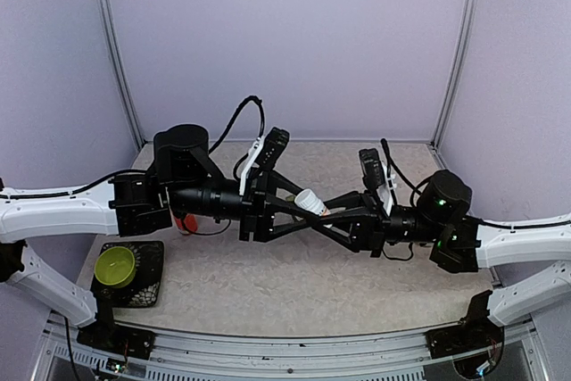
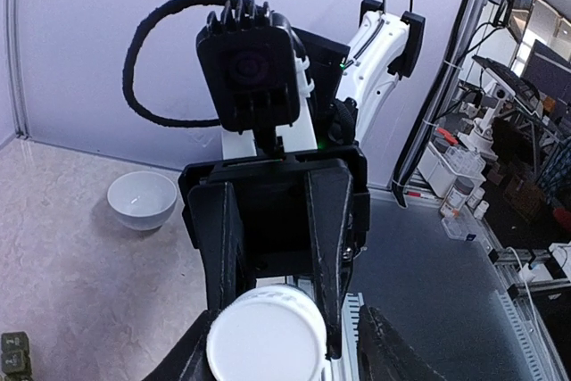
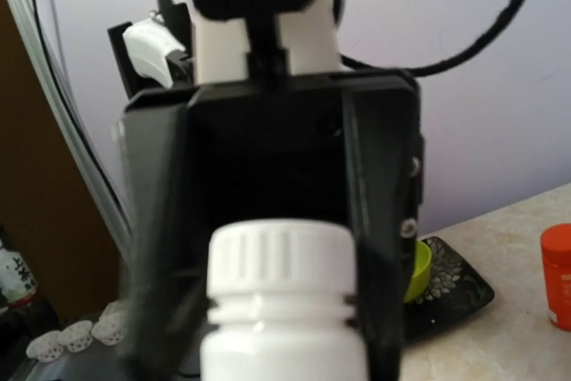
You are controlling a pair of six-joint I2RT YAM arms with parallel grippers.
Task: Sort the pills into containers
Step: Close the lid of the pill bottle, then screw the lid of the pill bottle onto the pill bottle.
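The two arms meet above the middle of the table with a small white bottle tilted between them. The right gripper clamps its body. The ribbed cap points left into the left gripper, whose jaws stand around the cap without closing on it. A gap shows on one side in both wrist views.

No pills are visible anywhere, and they are probably sealed inside the bottle. The containers, a dark green pill box, sit on the table at the lower left edge of the left wrist view, well apart from a white bowl. The arms hide the box from above. A lime-green bowl rests at the near left.

The bottle looks like light, stiff plastic with smooth walls that could slip, so a squeeze across the middle of the body suits it. The ribs make the cap the better place to grip for twisting. The pills are likely hard, very light and quick to roll or bounce. They are too small to pinch reliably, so tipping them gently out just above one cell seems safer.
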